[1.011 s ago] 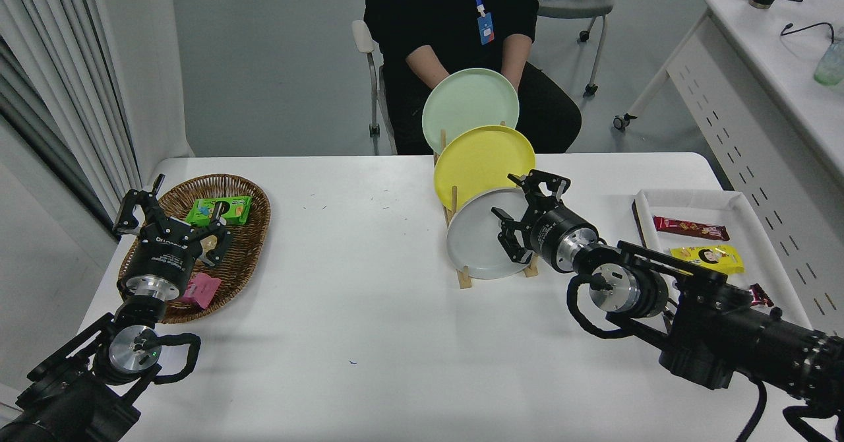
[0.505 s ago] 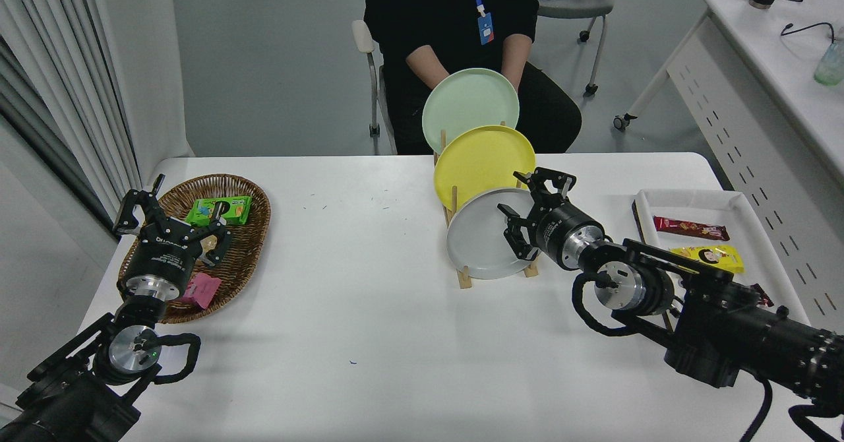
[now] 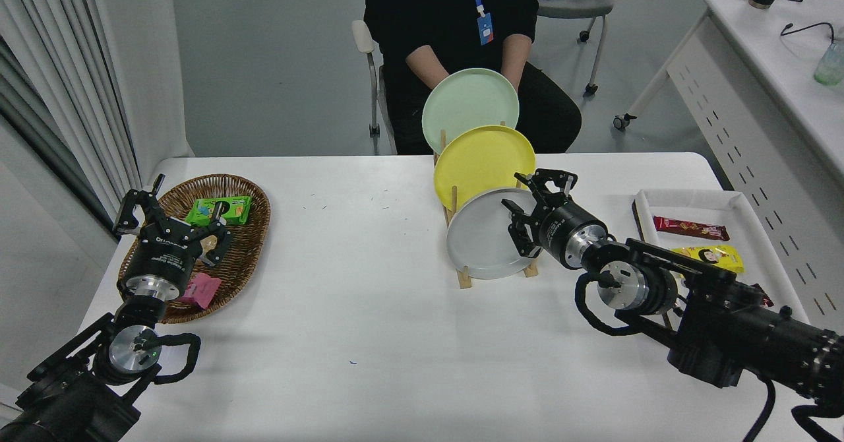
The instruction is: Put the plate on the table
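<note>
R gripper (image 3: 531, 212) half open at right rim of grey plate (image 3: 481, 241), upright in rack (image 3: 465, 277) on table (image 3: 369, 336); L gripper (image 3: 173, 216) parked, spread.

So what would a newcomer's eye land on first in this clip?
Probably the three plates standing on edge in a wooden rack mid-table: a mint green plate at the back, a yellow plate in the middle, and the grey plate in front. The right claw sits open at the grey plate's right rim. A person sits behind.
</note>
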{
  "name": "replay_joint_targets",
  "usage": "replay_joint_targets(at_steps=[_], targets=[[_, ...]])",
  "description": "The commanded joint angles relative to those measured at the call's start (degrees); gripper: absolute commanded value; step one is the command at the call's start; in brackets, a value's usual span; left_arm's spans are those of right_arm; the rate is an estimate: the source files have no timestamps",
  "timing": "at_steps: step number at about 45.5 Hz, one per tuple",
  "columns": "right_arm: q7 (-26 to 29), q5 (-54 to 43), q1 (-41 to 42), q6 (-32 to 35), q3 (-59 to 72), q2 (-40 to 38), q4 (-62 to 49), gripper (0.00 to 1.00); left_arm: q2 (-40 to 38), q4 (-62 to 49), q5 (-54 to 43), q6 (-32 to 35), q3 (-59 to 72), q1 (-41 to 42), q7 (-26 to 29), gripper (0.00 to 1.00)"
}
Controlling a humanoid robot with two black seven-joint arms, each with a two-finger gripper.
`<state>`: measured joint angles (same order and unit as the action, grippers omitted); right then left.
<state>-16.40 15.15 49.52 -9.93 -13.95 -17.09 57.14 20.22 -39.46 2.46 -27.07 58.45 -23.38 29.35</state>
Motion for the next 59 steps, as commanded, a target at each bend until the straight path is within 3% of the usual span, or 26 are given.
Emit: replay_joint_targets(at_steps=[1,59], targets=[[-0.03,-0.03,0.05,-0.09,-0.12,0.21,-0.09,0.43,0.00,0.00,0.00,0.00,0.00,0.00,0.00,0.98],[-0.39,-1.97,-0.04,-0.09,-0.64,0.12,-0.18,0.18,0.00,0.00,0.00,0.00,0.00,0.00,0.00,0.98]])
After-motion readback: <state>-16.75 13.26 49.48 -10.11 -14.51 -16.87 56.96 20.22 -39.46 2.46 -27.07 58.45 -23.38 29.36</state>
